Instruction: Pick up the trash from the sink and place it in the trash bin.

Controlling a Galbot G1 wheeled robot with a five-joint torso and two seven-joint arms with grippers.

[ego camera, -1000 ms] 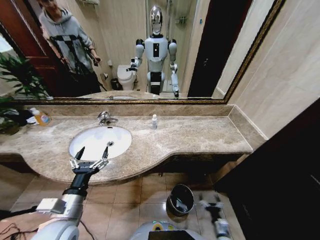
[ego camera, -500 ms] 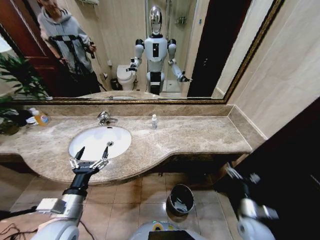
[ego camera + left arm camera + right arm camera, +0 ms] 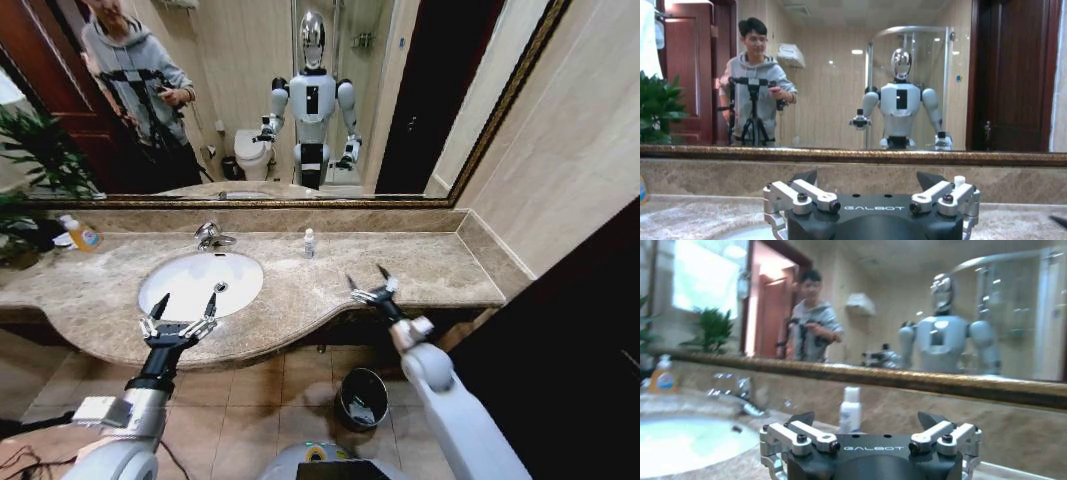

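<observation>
Head view: right gripper (image 3: pixel 366 283) open, centre-right, over marble counter (image 3: pixel 440 265).
Advice: steer toward small white bottle; left gripper (image 3: pixel 184 305) open, waiting.

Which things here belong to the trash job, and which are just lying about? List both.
Job:
sink
bin
left claw, open at the sink's front edge
right claw, open over the counter
small white bottle standing on the counter

Lying about:
orange-label bottle
plant
tap
</observation>
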